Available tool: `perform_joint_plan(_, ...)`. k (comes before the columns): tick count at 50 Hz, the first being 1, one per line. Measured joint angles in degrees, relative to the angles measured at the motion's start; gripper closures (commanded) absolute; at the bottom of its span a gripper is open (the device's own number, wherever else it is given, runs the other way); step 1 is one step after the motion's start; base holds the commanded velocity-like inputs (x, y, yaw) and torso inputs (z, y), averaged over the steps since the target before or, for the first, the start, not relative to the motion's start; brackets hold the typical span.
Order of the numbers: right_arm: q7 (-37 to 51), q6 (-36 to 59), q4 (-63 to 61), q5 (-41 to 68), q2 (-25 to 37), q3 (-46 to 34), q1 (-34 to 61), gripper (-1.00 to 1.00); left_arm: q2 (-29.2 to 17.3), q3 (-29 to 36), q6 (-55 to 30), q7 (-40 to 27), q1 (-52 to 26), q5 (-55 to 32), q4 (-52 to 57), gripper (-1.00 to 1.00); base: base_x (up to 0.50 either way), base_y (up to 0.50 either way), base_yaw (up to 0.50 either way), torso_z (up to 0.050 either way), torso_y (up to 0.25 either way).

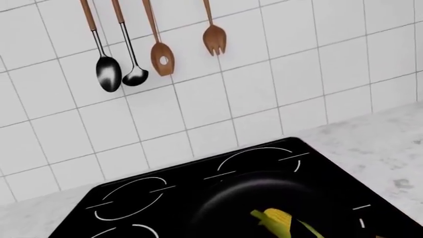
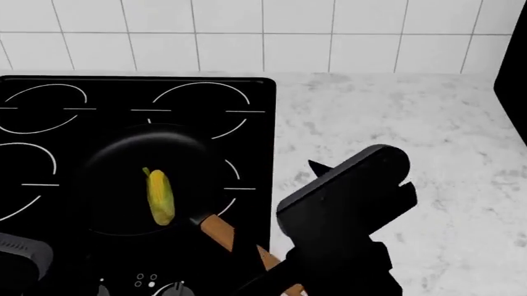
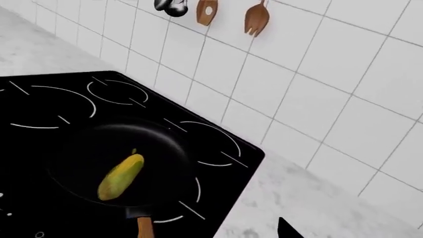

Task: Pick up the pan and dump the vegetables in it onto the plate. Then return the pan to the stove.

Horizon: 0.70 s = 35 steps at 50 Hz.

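Right fingers: the right gripper (image 2: 313, 165) shows in the head view as a dark block over the worktop, just right of the stove's edge; only one pointed dark tip pokes out, so whether the fingers (image 2: 314, 166) are wide or narrow cannot be told. They are not on the pan handle.
Left fingers: out of sight but for one dark tip at the bottom edge of the left wrist view; a dark grey part of the left arm (image 2: 21, 256) sits at the lower left corner of the head view.
Pan (image 2: 148, 185): matte black, resting flat on the stove's front right burner, its wooden handle (image 2: 226, 237) pointing toward the robot and slightly to the right, passing under the right arm.
Pan contents: one yellow corn cob (image 2: 160, 197) with a green tip, lying on the pan floor a little right of centre, green end toward the back wall.
Stove (image 2: 206, 92): glossy black glass, white burner arcs; the other three burners carry nothing. What look like grey knobs (image 2: 169, 288) show at the front edge, partly cut off.
Worktop (image 2: 395, 117): pale marbled stone to the right of the stove, beneath the right arm.
Wall: white tiles (image 1: 297, 74) behind the stove; two dark ladles (image 1: 108, 73), a wooden slotted spoon (image 1: 162, 58) and a wooden fork (image 1: 214, 39) hang there.
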Motion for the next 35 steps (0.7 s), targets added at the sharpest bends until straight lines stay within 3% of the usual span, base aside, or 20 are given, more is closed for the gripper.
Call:
perform_joint_plan(17, -5.35, 7.44, 5.3, 4.78, 0.93, -0.64, 4.34, -1.0, -0.77, 0.28, -0.17, -1.06, 0.83, 0.58, 0.97, -1.0, 0.0, 0.0, 0.0, 0.0, 0.0)
perform_joint_plan(35, -8.86, 7.6, 16.18, 5.45, 1.96, -8.71, 10.96, -1.0, -1.35, -0.69, -1.04, -1.63, 1.41, 0.16, 2.59, -1.0, 0.0, 0.0, 0.0, 0.0, 0.0)
